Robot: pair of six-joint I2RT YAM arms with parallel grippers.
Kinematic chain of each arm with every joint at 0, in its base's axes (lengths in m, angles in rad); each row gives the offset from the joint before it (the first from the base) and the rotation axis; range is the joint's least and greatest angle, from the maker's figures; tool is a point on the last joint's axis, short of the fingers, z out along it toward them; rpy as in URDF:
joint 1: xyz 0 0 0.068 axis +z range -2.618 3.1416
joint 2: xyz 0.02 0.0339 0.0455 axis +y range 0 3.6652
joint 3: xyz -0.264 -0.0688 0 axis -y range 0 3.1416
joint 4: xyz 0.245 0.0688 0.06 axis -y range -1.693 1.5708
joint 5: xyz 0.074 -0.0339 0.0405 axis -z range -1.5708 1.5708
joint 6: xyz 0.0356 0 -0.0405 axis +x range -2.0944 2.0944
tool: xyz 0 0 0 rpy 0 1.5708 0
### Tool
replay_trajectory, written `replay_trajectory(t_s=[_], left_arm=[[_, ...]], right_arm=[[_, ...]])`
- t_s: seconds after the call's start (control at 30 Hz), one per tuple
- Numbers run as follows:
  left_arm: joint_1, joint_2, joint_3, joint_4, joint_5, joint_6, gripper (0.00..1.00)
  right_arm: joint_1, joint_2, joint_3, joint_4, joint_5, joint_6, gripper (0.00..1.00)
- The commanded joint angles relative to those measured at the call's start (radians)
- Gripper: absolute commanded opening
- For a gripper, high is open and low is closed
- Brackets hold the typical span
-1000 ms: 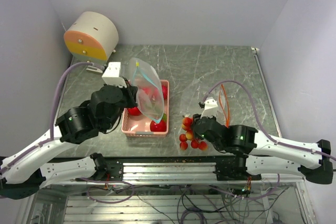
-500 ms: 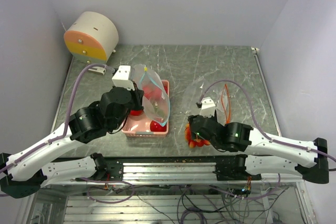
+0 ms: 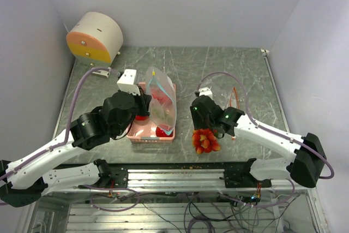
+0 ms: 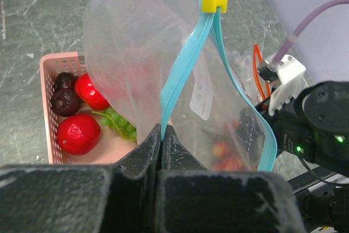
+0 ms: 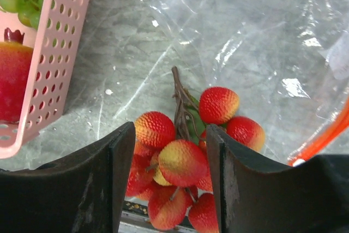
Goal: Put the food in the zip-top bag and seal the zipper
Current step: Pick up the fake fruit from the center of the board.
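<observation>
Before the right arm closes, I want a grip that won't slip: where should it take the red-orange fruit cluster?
Grip the fruit cluster across its bunched middle from above, where the right gripper already straddles it. The brown stem is thin and lies flat on the table, so it probably offers less to hold.

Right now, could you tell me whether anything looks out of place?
Yes: the red-orange fruit cluster lies on the table near its front edge, outside the pink tray holding the other food. A second clear bag lies flat beside it.
</observation>
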Motion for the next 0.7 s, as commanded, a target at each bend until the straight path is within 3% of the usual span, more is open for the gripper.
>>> replay_trajectory(t_s=[0.0,0.23,0.4,0.67], left_arm=[[0.002,-0.03,-0.014,0.032,0.017,0.021,0.07],[0.001,-0.058,-0.029,0.006,-0.013,0.024,0.07],[0.001,-0.074,-0.033,-0.004,-0.031,0.026,0.07],[0.002,-0.058,-0.033,-0.011,-0.036,0.022,0.07]], right_arm=[[-0.054,0.046,-0.006,0.088,-0.152,-0.086,0.52],[-0.057,0.105,-0.075,0.059,-0.198,-0.034,0.48],[-0.058,0.114,-0.11,-0.003,-0.132,0.027,0.5],[-0.057,0.193,-0.176,0.073,-0.143,0.042,0.53]])
